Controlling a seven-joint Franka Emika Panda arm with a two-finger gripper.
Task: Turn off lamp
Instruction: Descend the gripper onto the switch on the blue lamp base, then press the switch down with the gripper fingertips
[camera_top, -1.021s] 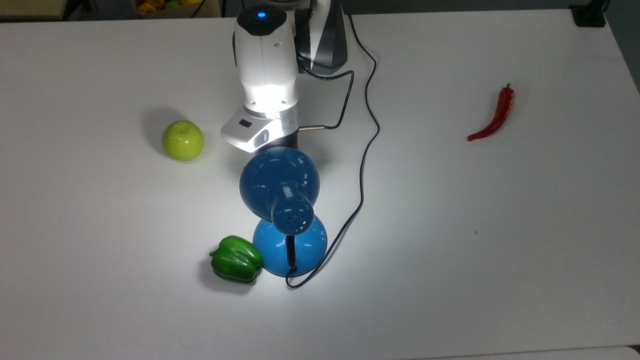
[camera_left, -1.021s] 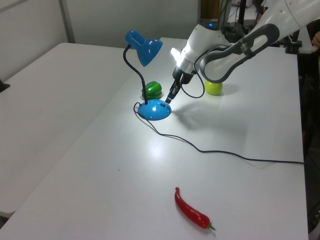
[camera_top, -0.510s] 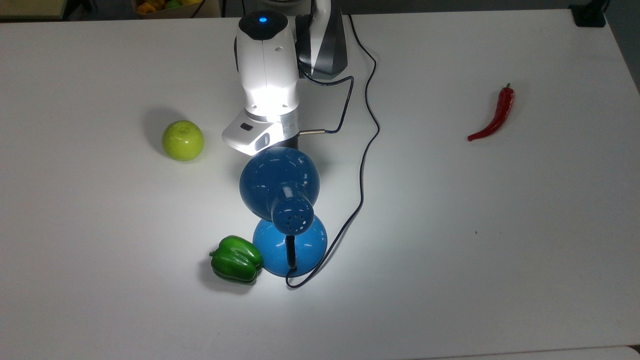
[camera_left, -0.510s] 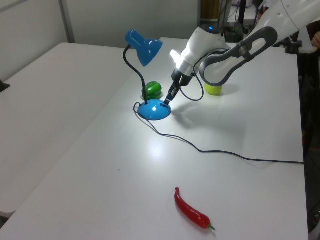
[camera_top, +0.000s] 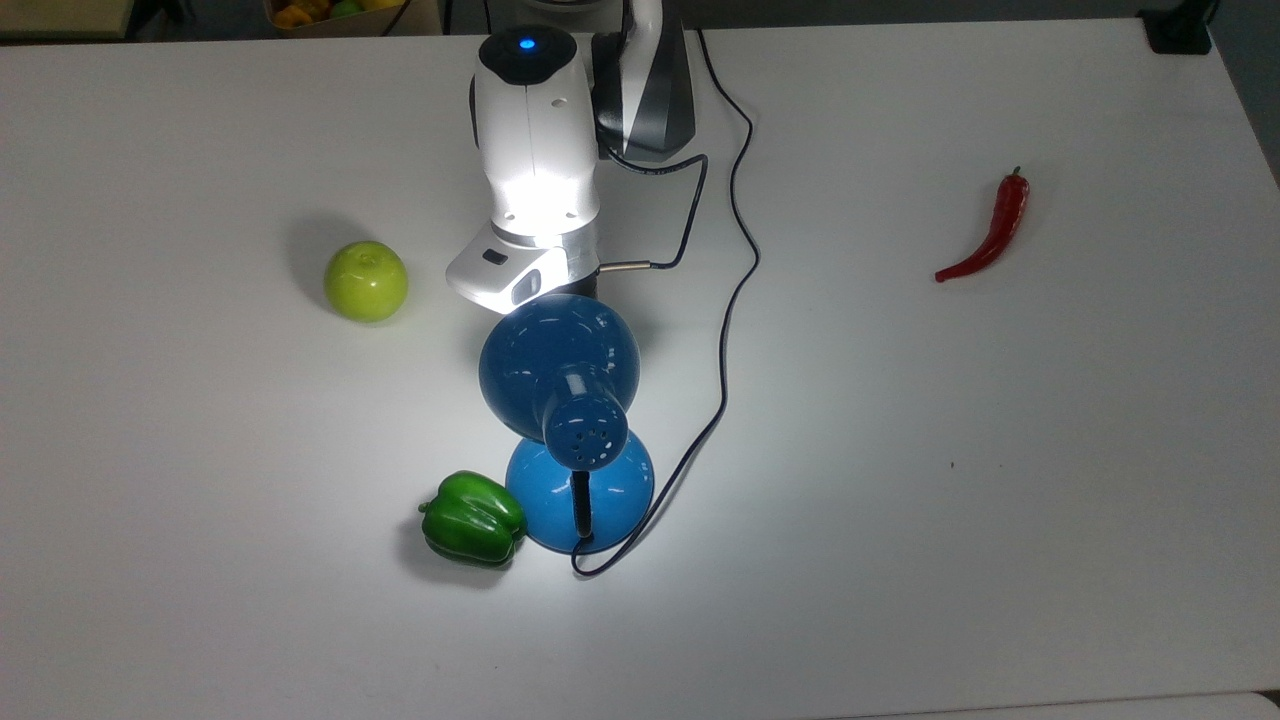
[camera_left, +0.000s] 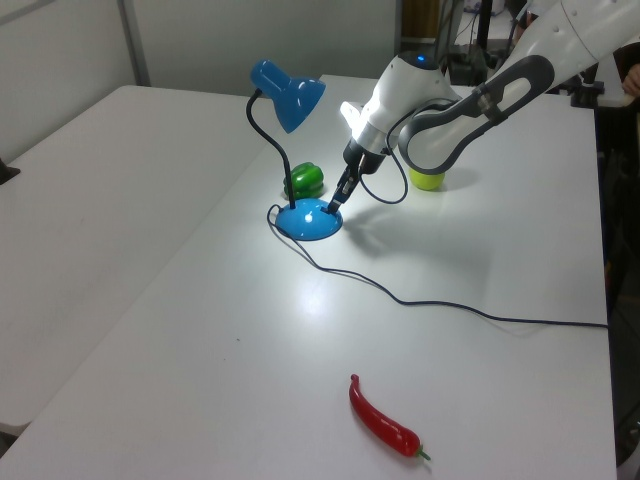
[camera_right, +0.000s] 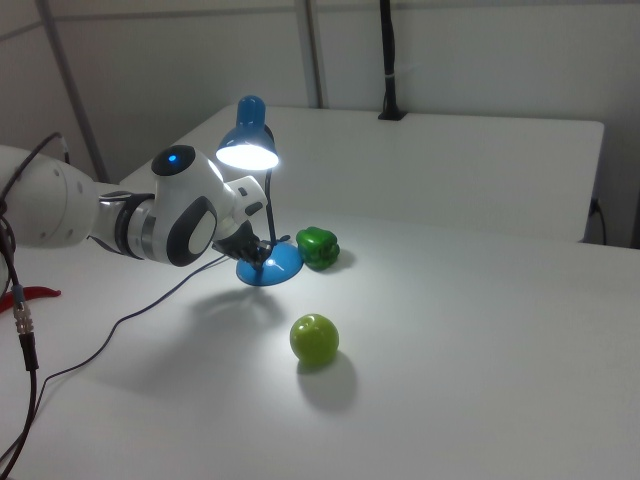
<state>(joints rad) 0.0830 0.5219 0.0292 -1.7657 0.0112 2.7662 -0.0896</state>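
lamp (camera_top: 565, 400): stands on the table (camera_top: 1000, 480), near the middle in the top view; its shade hangs over the table between its base and the arm.
gripper (camera_left: 335, 199): tip at the base's rim, on the left view's right side of the base.
pepper (camera_top: 472, 518): touching or just beside the base, on the top view's left.
apple (camera_top: 365, 281): on the top view's left of the arm, apart from the lamp.
chili (camera_top: 988, 232): well apart, far on the top view's right.

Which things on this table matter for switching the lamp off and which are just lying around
Part of the job:
lamp, lit
pincer, at the lamp's base

Just lying about:
green bell pepper
green apple
red chili
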